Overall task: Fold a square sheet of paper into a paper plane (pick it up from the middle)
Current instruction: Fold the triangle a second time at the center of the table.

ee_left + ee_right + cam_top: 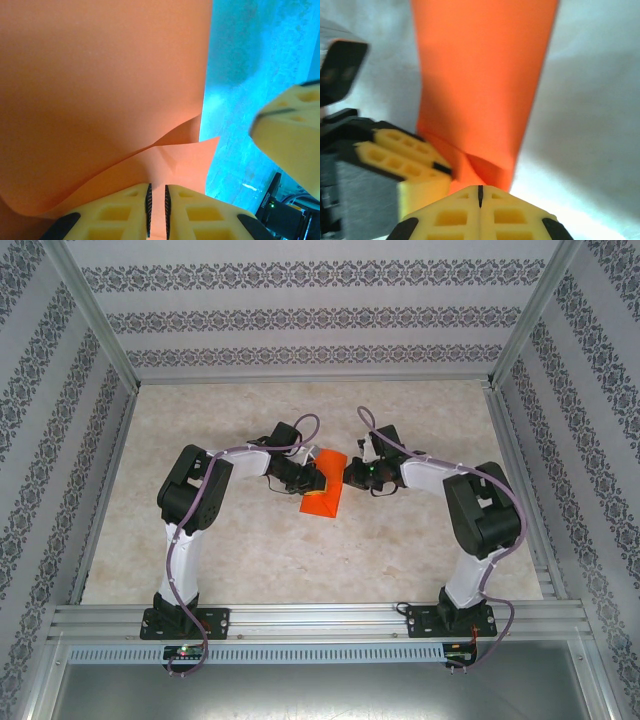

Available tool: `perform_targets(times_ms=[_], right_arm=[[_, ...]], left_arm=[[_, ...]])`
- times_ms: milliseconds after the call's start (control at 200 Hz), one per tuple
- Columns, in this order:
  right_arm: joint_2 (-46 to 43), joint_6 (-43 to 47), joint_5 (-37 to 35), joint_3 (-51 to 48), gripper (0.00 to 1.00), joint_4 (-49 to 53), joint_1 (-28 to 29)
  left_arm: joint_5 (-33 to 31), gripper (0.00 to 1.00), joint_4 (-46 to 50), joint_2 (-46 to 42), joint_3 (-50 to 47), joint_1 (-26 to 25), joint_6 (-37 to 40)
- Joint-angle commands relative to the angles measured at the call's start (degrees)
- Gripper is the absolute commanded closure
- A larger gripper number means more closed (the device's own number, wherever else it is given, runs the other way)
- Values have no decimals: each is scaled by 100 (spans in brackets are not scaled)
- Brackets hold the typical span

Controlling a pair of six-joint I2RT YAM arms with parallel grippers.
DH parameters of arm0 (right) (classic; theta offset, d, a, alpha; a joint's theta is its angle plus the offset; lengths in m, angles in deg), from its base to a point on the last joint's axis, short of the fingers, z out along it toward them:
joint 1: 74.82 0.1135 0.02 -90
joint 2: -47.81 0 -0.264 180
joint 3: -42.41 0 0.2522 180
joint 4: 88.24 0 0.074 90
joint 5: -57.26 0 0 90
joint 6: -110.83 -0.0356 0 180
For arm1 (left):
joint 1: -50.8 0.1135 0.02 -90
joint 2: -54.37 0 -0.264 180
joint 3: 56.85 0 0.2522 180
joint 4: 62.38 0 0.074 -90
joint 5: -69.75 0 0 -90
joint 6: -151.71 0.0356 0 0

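The orange-red sheet of paper [480, 75] lay bowed and half-folded just ahead of both sets of fingertips, on the tabletop [200, 540]. Our left gripper [156, 200] pinched its near edge. Our right gripper [480, 192], fingers pressed together, nipped the same end. We judged an early fold underway; next, the edges needed aligning and creasing.

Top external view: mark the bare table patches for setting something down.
Free: the far table strip by the back wall; the near stretch between the arm bases; margins outside the left arm and right arm. Crowded: centre, where left claw and right claw grip the paper.
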Motion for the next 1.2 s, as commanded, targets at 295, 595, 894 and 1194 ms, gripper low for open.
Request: perform_targets(times_ms=[295, 595, 894, 1194], right_arm=[[-39, -611, 484, -611, 100, -497, 667], [354, -458, 532, -612, 100, -523, 672], [203, -153, 372, -985, 100, -93, 689], [164, -83, 355, -1365, 100, -114, 724]], left_arm=[[-616, 80, 453, 242, -206, 104, 152], [-506, 80, 407, 226, -173, 107, 108], [-474, 79, 476, 206, -33, 181, 122], [-489, 79, 608, 365, 256, 303, 143]])
